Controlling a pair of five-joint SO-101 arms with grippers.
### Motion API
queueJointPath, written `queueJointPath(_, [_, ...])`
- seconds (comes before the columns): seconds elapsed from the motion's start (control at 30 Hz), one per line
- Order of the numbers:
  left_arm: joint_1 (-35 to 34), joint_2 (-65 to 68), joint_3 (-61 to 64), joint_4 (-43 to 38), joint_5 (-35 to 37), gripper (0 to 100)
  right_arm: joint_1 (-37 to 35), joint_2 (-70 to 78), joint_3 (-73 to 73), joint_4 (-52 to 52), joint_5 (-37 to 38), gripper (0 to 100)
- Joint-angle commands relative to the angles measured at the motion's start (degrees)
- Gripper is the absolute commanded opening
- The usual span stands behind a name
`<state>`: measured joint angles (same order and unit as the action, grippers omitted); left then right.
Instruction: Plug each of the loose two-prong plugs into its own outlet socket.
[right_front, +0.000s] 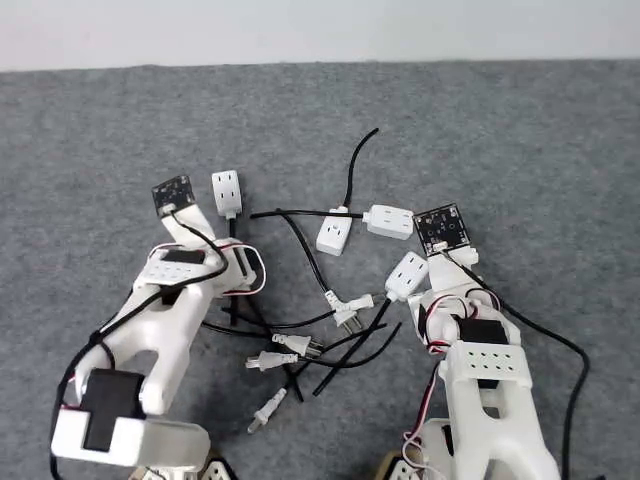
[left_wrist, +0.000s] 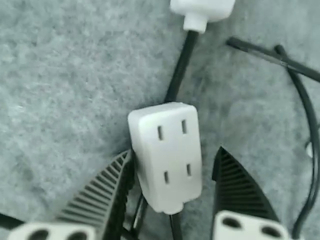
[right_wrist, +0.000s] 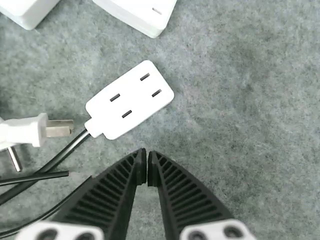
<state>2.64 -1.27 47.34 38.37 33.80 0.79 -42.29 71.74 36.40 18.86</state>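
A white outlet socket (left_wrist: 167, 155) lies flat between the fingers of my left gripper (left_wrist: 175, 155), which is open. One finger (left_wrist: 107, 200) touches its side and the other stands just clear. The black cord of another white socket (left_wrist: 202, 10) runs under it. My right gripper (right_wrist: 146, 167) is shut and empty, just short of a white socket (right_wrist: 129, 100) lying slots-up. A loose white two-prong plug (right_wrist: 27, 132) rests beside that socket's cord end. In the high view, sockets (right_front: 227, 192), (right_front: 335, 232), (right_front: 390, 220), (right_front: 407, 275) and several loose plugs (right_front: 300, 345) lie on the grey carpet.
Black cords (right_front: 300, 250) cross and tangle in the middle between the left arm (right_front: 165, 320) and the right arm (right_front: 485, 370). Two more white sockets (right_wrist: 140, 12) lie beyond the right gripper. Open grey carpet (right_front: 500, 130) stretches toward the far edge.
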Motion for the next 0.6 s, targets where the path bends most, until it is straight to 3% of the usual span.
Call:
queueJointPath(0.0, [2.37, 0.18, -3.21, 0.7, 0.09, 15, -0.4, 0.04, -0.44, -0.66, 0.62, 0.9])
queueJointPath(0.1, [5.8, -0.35, -3.21, -0.18, -4.66, 0, -0.4, 0.04, -0.44, -0.75, 0.62, 0.9])
queueJointPath(0.33, [14.51, -2.9, -2.77, -0.44, -5.89, 1, -0.13, 0.04, -0.44, -0.92, 0.62, 0.9])
queueJointPath(0.57, [13.63, -3.96, -1.8, -0.35, -5.8, 1, -0.04, 0.04, -0.44, -0.92, 0.62, 0.9])
